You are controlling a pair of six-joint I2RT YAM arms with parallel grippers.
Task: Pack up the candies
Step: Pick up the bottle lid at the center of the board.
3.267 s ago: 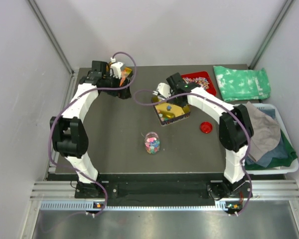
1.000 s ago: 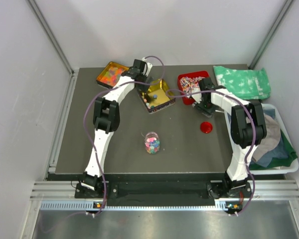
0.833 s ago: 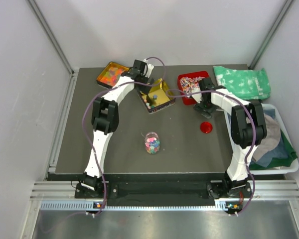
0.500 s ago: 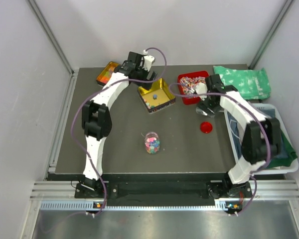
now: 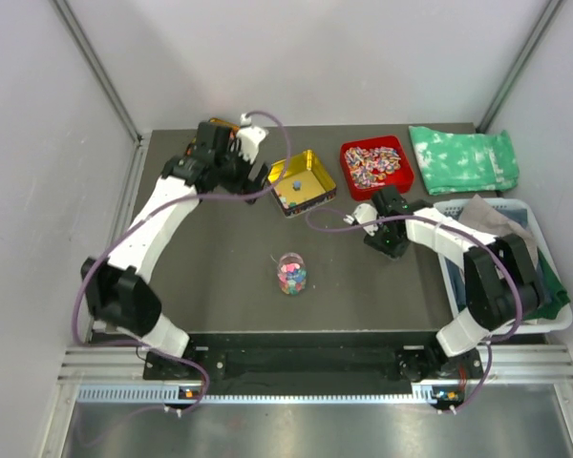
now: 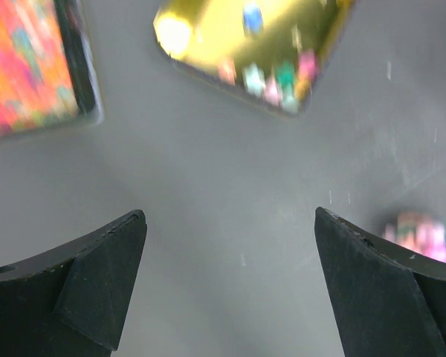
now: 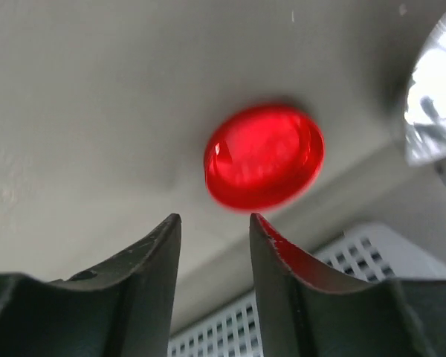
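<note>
1. Left hand (image 6: 230, 216): fingers spread wide, with nothing between them and nothing touching them. Only bare table (image 5: 210, 267) shows in the gap.
2. Left wrist view: gold tray (image 6: 253, 37) lies ahead of the fingertips. An orange tray (image 6: 30, 67) of blurred contents sits off to the upper left.
3. Right hand (image 7: 214, 217): fingers stand a narrow gap apart, holding nothing.
4. A red lid (image 7: 264, 156) lies flat on the table just past the right fingertips. I cannot tell whether a tip touches its rim.
5. A white basket (image 7: 327, 297) shows below and to the right of the lid.
6. Candies (image 5: 291, 275): most fill a small clear jar (image 5: 291, 260) standing upright at mid-table, well apart from both hands. A few loose ones remain in the gold tray.
7. A red tray (image 5: 401, 176) of sweets sits just right of the gold tray, at the far side of the table.
</note>
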